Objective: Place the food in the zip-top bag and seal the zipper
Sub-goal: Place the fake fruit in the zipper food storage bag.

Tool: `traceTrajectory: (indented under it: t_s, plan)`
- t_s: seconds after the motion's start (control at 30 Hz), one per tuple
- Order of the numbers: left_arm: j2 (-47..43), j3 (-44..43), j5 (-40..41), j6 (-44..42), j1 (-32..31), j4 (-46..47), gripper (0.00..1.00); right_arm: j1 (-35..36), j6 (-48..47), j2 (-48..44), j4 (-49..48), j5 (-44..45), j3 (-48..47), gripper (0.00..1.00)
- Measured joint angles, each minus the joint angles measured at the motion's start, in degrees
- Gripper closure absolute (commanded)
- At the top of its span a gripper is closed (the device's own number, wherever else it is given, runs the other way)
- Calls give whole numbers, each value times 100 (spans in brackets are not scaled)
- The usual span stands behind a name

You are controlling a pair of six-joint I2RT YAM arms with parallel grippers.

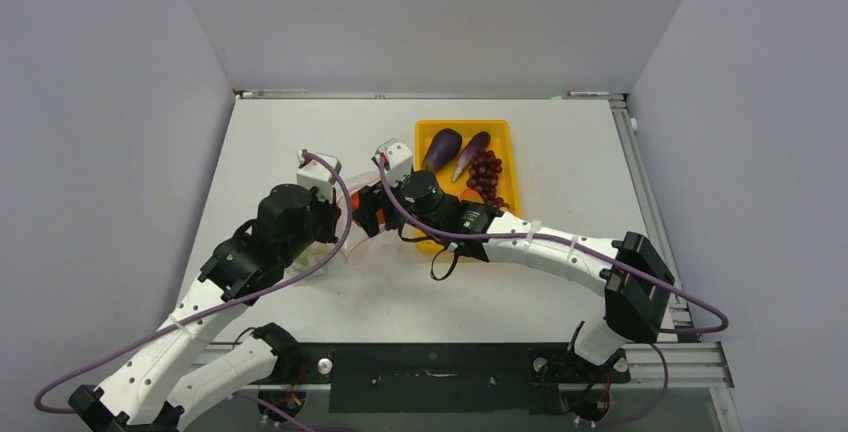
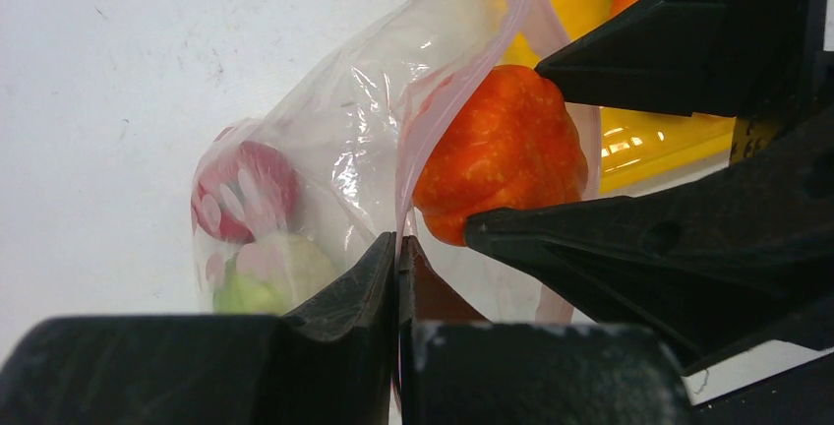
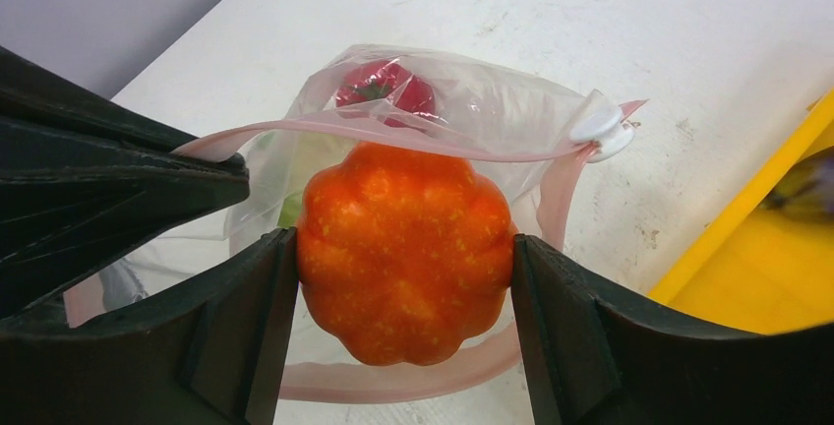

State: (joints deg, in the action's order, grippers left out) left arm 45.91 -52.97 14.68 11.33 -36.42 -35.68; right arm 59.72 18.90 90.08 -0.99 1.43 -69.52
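1. Orange moulded plastic, by its look: the pepper is clamped across its lobed sides by the right gripper. It is probably light and rigid. Its glossy skin could slip, though the ribs give the fingers some purchase.
2. The zip-top bag is thin, limp film that likely will not hold its own mouth open. The firmer pink zipper along the rim looks like the sensible place to hold it. The left gripper has its jaws closed there, pinching the rim.
3. The pepper sits at the bag's mouth. One zipper strip runs just beyond the right gripper's fingertips and the other loops beneath the pepper. Whether the pepper has fully passed the rim cannot be told.
4. Deeper in the bag, beyond those fingertips, lie a tomato and a green piece.
5. A white slider sits at the zipper's end, at the far side of the right gripper's fingertips. It is probably the part to pull for sealing.
6. Both arms reach forward and bend inward, their wrists meeting over the surface, with the left gripper just left of the right one.
7. To the right gripper's right, the yellow tray holds eggplants and grapes.
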Motion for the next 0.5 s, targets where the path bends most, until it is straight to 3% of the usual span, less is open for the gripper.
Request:
traceTrajectory:
  t_s: [0.37, 0.5]
  plan:
    - [0, 2, -20, 0, 17, 0, 100, 2, 2, 179, 103, 205, -138, 17]
    - [0, 2, -20, 0, 17, 0, 100, 11, 17, 179, 105, 254, -151, 9]
